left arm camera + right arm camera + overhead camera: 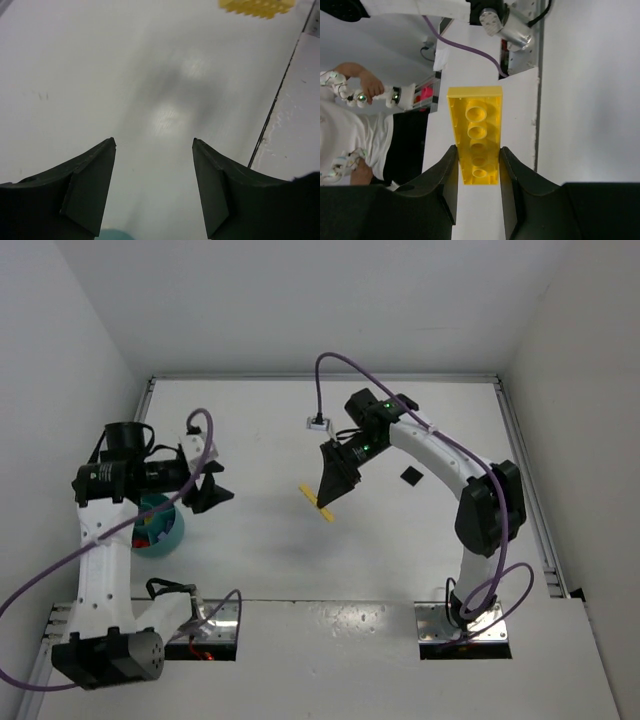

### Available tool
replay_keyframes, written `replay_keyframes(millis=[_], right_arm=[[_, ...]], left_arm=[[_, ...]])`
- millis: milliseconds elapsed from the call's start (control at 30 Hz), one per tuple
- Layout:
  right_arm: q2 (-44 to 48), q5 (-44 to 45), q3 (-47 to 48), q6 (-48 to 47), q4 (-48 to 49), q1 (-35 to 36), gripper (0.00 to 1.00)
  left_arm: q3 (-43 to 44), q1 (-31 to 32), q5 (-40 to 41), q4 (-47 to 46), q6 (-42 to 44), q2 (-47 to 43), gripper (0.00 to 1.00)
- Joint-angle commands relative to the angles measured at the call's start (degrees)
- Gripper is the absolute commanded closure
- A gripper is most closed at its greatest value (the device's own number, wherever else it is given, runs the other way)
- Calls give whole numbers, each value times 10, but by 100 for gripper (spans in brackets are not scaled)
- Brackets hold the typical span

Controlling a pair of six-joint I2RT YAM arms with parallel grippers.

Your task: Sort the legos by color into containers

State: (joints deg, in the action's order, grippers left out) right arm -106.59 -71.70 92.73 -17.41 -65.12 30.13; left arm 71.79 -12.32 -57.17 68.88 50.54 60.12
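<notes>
Brick (320, 502) is hanging in the right pincer (333, 495) over mid-desk (260, 420) — likely lifted for sorting; the bowl (165, 535) is waiting far left. Left wrist: left pincer (154, 141) is gaping, empty. Right wrist: jaws are clenching the brick's middle.

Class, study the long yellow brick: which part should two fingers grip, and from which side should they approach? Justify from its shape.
Grip the yellow brick across its narrow width, fingers on the two long flat side walls near the middle, approaching square to its length. Those walls are parallel and close together; the right gripper holds it this way.
</notes>
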Motion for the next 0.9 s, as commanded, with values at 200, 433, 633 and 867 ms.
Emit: replay_keyframes(millis=[200,433,633,867], right_arm=[[-20,-38,4,21,18,61,100],[-45,-33,26,26,11,98,100],[-62,-27,43,21,1,110,100],[-78,-27,61,16,-11,115,100]], left_arm=[[-51,150,-29,-52,103,-54,32],[-46,235,-18,-58,104,-35,33],[-46,294,-18,-74,92,-29,32],[-77,355,1,-95,62,-29,33]])
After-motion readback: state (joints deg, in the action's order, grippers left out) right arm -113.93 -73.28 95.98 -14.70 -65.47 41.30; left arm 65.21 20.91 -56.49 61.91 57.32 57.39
